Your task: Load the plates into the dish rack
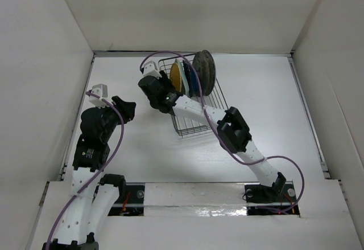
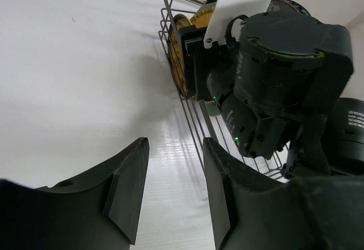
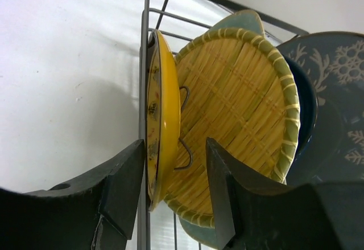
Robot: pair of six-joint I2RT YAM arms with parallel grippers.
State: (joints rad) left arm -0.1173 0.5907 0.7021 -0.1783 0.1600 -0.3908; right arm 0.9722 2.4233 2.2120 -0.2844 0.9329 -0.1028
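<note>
The dish rack point(image 1: 196, 129) stands mid-table, with several plates upright at its far end. The right wrist view shows a small yellow-backed plate point(image 3: 160, 119) at the rack's end wire point(image 3: 145, 45), then the woven yellow-tan plate point(image 3: 239, 102), a pale mint plate point(image 3: 242, 19), a navy plate point(image 3: 306, 110) and a grey plate with white motifs point(image 3: 335, 85). My right gripper point(image 3: 174, 147) is open, its jaws straddling the small plate's lower edge; it also shows in the top view point(image 1: 166, 90). My left gripper point(image 1: 126, 109) is open and empty left of the rack, above the table point(image 2: 175, 147).
White walls enclose the table on three sides. In the left wrist view the right arm's wrist point(image 2: 273, 79) hangs over the rack's wire side point(image 2: 193, 119). The rack's near half point(image 1: 193, 116) holds no plates.
</note>
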